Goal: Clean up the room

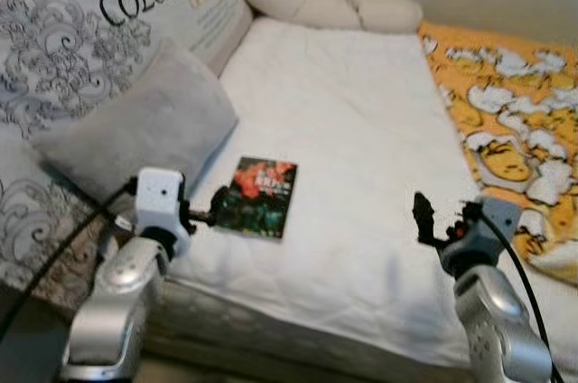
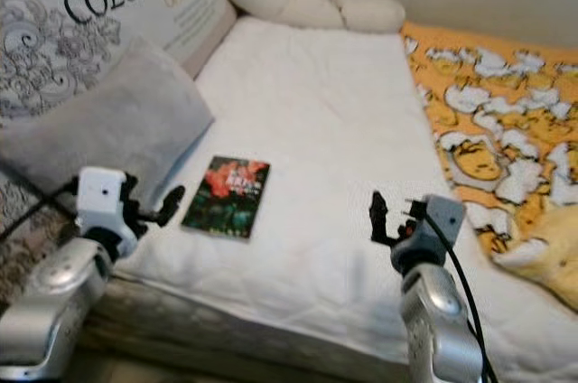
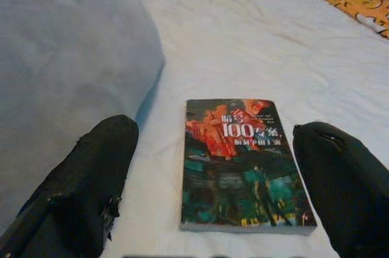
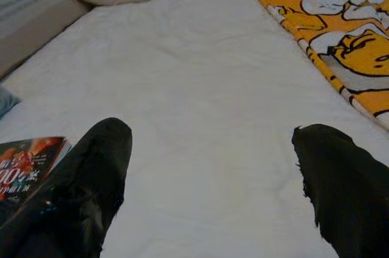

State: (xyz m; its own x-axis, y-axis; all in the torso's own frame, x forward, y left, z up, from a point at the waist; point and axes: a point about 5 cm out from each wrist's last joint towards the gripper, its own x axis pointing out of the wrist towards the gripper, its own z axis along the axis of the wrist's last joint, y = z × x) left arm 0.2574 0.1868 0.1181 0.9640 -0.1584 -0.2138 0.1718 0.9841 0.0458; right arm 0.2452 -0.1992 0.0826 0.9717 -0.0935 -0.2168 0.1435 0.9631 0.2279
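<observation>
Bed [image 1: 361, 130] fills the space before me, its white cover mostly bare, with an orange patterned blanket [image 1: 506, 121] crumpled along its right side and not yet straightened. Pillows come next: a big printed one [image 1: 81, 31] leaning at the left, a grey cushion [image 1: 144, 121] against it, a cream bolster [image 1: 325, 4] at the head. Smaller is the book [image 1: 264, 196], lying flat near the front edge just beside the cushion, apart from both grippers. My left gripper [image 3: 213, 209] has its fingers spread wide, lined up on the book; my right gripper [image 1: 424, 218] hovers wide open over bare sheet. Tidying looks barely begun: the book waits, nothing is held.
</observation>
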